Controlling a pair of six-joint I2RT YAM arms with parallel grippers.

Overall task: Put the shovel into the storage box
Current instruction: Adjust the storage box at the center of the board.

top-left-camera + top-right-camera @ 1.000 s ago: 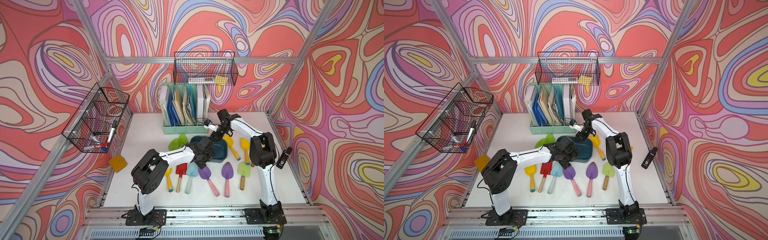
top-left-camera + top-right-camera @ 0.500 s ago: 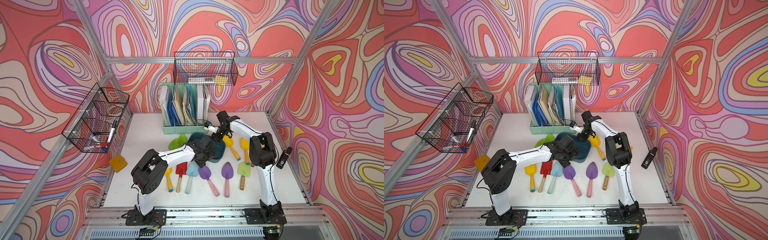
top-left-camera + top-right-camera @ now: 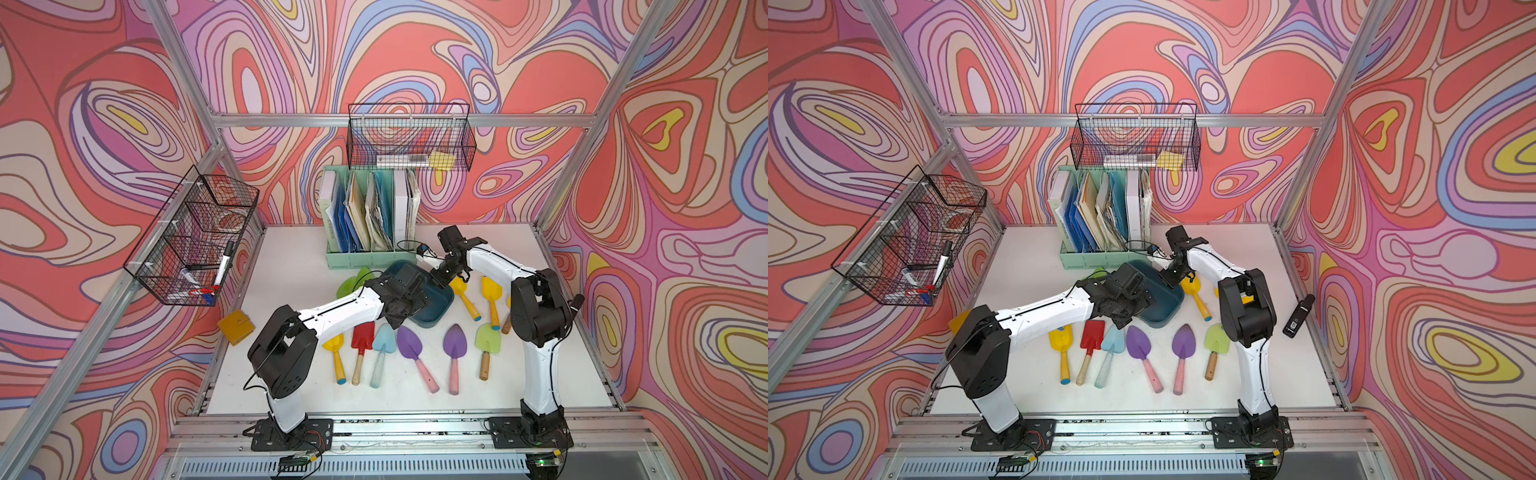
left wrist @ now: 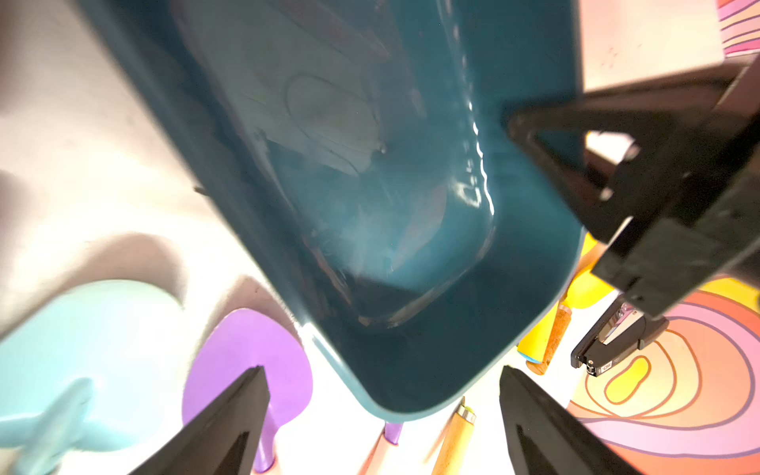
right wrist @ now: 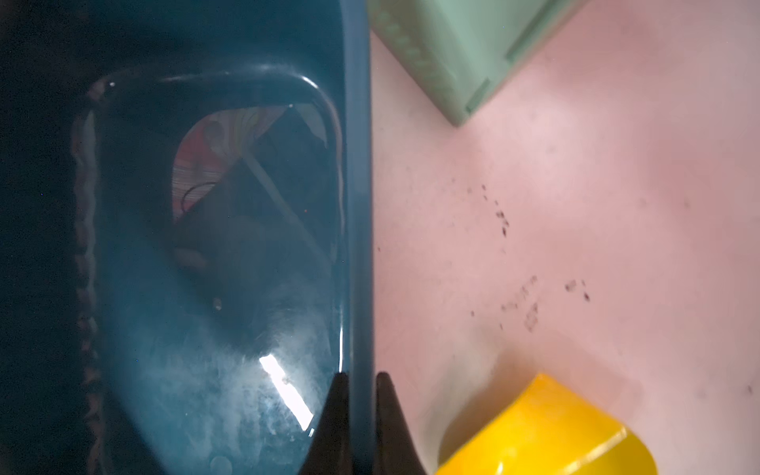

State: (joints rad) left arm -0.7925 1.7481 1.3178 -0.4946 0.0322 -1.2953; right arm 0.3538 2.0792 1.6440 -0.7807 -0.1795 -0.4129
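The dark teal storage box (image 3: 434, 309) (image 3: 1163, 309) lies mid-table between the two arms, and no shovel lies inside it (image 4: 370, 197). My right gripper (image 3: 439, 279) (image 5: 362, 376) is shut on the box's rim (image 5: 357, 205), one finger inside the wall and one outside. My left gripper (image 3: 402, 321) (image 4: 382, 370) hangs open over the box's near corner and touches nothing. Several toy shovels lie in a row in front: yellow (image 3: 333, 345), red (image 3: 362, 336), light blue (image 3: 383, 337) and two purple (image 3: 409, 343) (image 3: 455, 338). A yellow shovel blade (image 5: 547, 432) lies beside the right gripper.
A mint-green file holder (image 3: 365, 257) stands right behind the box. Black wire baskets hang on the back wall (image 3: 409, 137) and the left wall (image 3: 195, 237). More yellow shovels (image 3: 490, 291) and a green one (image 3: 487, 338) lie by the right arm. A black device (image 3: 1298, 316) lies at the right edge.
My right gripper has shut on the box's far rim. The left arm has shifted only slightly over the box.
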